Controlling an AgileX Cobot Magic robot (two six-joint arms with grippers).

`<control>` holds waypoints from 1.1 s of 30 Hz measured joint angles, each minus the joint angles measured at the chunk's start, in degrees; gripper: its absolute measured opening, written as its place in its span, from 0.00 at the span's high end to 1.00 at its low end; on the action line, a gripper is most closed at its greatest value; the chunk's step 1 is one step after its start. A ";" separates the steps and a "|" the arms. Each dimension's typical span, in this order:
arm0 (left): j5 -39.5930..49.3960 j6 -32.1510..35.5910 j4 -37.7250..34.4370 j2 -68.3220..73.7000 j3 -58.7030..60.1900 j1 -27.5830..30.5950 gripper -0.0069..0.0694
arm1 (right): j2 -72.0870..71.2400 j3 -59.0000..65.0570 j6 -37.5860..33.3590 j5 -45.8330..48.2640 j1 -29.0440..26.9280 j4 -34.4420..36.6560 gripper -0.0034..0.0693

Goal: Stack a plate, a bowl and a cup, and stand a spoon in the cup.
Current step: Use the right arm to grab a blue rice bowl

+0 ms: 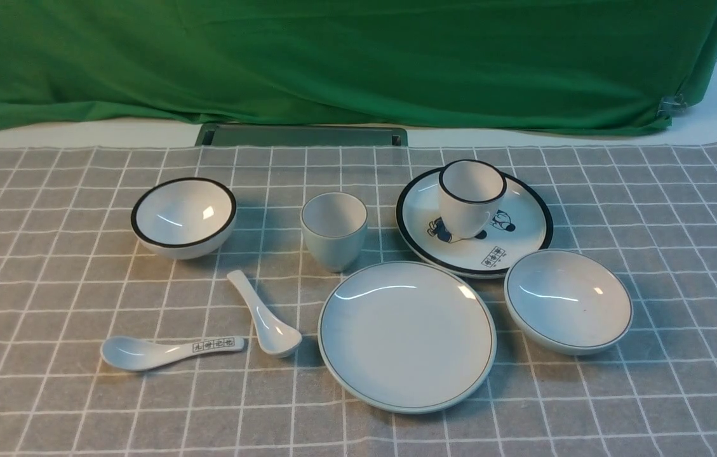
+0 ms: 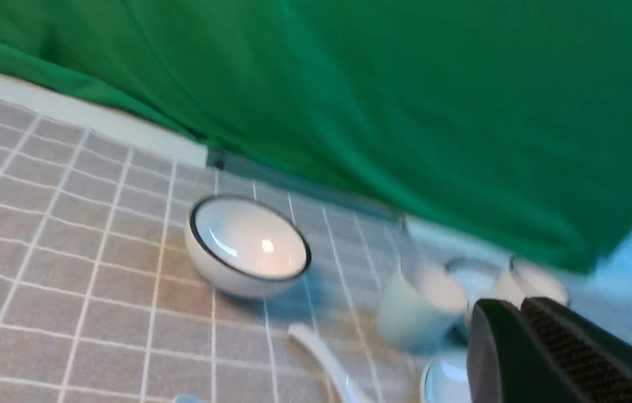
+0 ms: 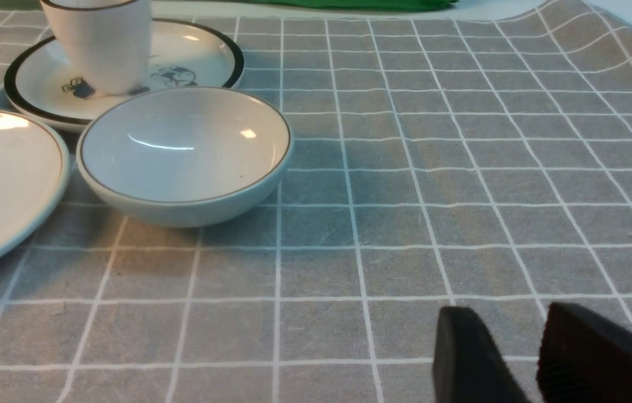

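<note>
Front view alone: we see the whole set here. The plate (image 1: 406, 336) lies lower centre, the bowl (image 1: 568, 301) just to its right, the cup (image 1: 333, 231) upright above the plate's left edge, and the spoon (image 1: 263, 314) left of the plate. None of these is stacked.
Left wrist view adds: the left gripper (image 2: 520, 307), fingers pressed together on nothing. This view is blurred, and the gripper hides part of the crockery.
Right wrist view adds: the right gripper (image 3: 517, 327), jaws parted over bare checked cloth (image 3: 349, 268), well apart from the bowl.
Front view lacks: the right gripper. The dark shape at its left edge is part of the left arm.
Around: a black-rimmed bowl (image 1: 183, 217) upper left; a lettered spoon (image 1: 167, 351) lower left, its handle tip just beside the spoon; a figure plate (image 1: 523, 238) upper right carrying a black-rimmed cup (image 1: 471, 200).
In the way: the figure plate's near rim passes behind the plate and bowl; we cannot tell whether they touch.
</note>
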 joint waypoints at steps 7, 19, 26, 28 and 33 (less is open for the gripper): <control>3.64 3.86 0.34 12.98 -2.03 -5.03 0.89 | 0.00 0.00 0.00 0.00 0.00 0.00 0.62; 5.34 4.22 0.34 19.18 -2.05 -12.16 0.89 | 0.00 0.00 0.00 -0.07 0.00 0.00 0.62; 6.13 5.52 0.38 19.18 -2.05 -12.16 0.89 | 0.00 0.00 0.00 -0.09 0.00 0.00 0.62; 6.13 6.13 0.38 19.18 -2.05 -12.16 0.89 | 0.00 0.00 0.00 -0.09 0.00 0.00 0.62; 5.96 6.17 0.38 19.18 -2.05 -12.16 0.89 | 0.00 0.00 0.00 -0.09 0.00 0.00 0.62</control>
